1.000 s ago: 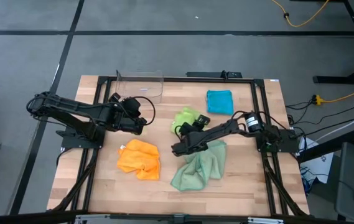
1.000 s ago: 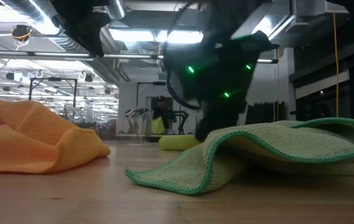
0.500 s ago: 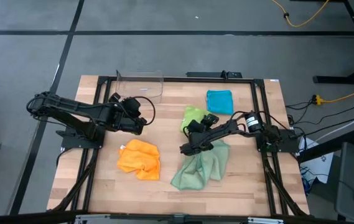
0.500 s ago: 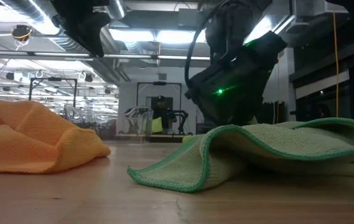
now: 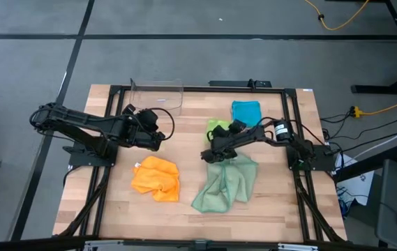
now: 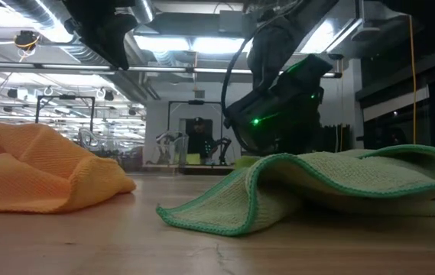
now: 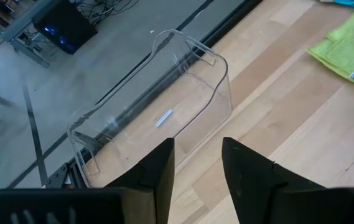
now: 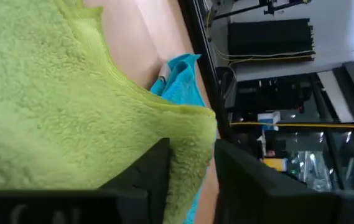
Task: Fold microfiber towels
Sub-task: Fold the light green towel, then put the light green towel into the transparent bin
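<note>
Right end effector, fingers slightly parted, hovers above the lime green towel mid-table, gripping nothing. Left end effector hangs open near the clear bin. The towel looks light, floppy; best pinched by a hemmed corner.

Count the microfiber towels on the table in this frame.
4: the orange towel front left, the sage towel front centre, the lime towel partly under the right claw, the teal towel at the back. None seems hidden.
</note>
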Available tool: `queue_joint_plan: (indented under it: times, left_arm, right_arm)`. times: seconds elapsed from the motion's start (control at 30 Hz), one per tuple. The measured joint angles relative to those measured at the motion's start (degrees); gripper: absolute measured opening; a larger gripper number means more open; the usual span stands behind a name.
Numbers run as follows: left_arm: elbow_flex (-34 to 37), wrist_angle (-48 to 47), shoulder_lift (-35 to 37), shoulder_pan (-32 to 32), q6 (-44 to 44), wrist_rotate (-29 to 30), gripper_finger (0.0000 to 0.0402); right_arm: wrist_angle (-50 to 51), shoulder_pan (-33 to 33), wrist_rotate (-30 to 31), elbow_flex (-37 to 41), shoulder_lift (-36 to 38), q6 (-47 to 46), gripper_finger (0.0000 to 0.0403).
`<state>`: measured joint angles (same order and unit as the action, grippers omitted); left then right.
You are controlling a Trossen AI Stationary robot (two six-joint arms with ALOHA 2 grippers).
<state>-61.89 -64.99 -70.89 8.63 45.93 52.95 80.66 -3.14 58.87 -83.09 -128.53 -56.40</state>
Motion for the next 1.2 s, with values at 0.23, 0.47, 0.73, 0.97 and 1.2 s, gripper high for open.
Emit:
queue_joint_plan:
  times: [0.23,0.47,0.73,0.97,1.2]
  left_arm:
    - [0.00,0.00,0.00,0.01,0.00,-0.07,0.0126]
    - [0.00,0.02,0.00,0.00,0.00,-0.11,0.0126]
    - [0.00,0.07,0.00,0.01,0.00,-0.11,0.0126]
    - [0.00,0.33,0.00,0.02,0.00,-0.11,0.0126]
    - [0.00,1.18,0.00,-0.01,0.00,-0.57,0.0126]
  right_arm:
    - [-0.15,0.50,-6.34,0.00,4.83,11.42,0.0165]
    - [-0.42,-0.73,-10.50,0.00,16.90,19.47,0.0169]
    - [-1.37,-1.95,-25.35,0.00,29.36,31.24,0.0170]
    - [-17.56,-4.11,-41.89,2.38,33.51,43.80,0.0170]
    - [-50.00,-6.58,-40.97,14.59,33.00,50.92,0.0170]
